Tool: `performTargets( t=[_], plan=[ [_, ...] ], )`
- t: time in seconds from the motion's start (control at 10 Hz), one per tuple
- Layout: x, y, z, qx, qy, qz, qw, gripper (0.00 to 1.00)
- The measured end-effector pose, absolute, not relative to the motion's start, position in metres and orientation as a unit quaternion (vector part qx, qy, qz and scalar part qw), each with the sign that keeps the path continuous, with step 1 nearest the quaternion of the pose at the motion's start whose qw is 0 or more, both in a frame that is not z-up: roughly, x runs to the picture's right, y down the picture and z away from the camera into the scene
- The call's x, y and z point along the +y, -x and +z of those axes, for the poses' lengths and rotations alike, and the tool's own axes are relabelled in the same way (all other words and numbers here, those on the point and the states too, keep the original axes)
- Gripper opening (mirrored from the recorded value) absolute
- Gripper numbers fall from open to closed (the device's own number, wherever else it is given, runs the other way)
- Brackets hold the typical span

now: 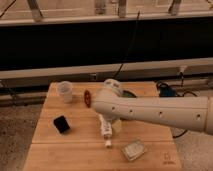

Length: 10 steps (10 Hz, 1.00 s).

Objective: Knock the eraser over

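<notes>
The jaws sit under the white arm above the bench, opening impossible to tell; the eraser sits apart, leftward.

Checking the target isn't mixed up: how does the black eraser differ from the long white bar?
The eraser is black, the white bar pale. The eraser is a small, stubby block; the bar is long and thin. The eraser sits at the table's left; the bar lies mid-table, partly under the arm. Both rest on the wooden table. The claw, mostly hidden beneath the arm, is beside the bar, right of the eraser.
</notes>
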State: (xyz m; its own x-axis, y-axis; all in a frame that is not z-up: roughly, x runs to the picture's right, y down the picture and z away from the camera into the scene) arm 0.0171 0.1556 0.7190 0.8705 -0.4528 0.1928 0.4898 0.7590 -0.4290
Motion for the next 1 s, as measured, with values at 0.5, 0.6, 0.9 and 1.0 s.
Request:
performTargets(
  t=[0.5, 0.6, 0.9, 1.0],
  plan=[
    [0.163, 0.002, 0.722, -0.054, 0.241, -0.266, 0.932, 0.80],
    [0.164, 0.007, 0.723, -0.058, 0.241, -0.266, 0.931, 0.80],
    [0.168, 0.004, 0.723, -0.060, 0.246, -0.270, 0.929, 0.80],
    [0.168, 0.003, 0.724, -0.060, 0.247, -0.270, 0.929, 0.80]
  ],
)
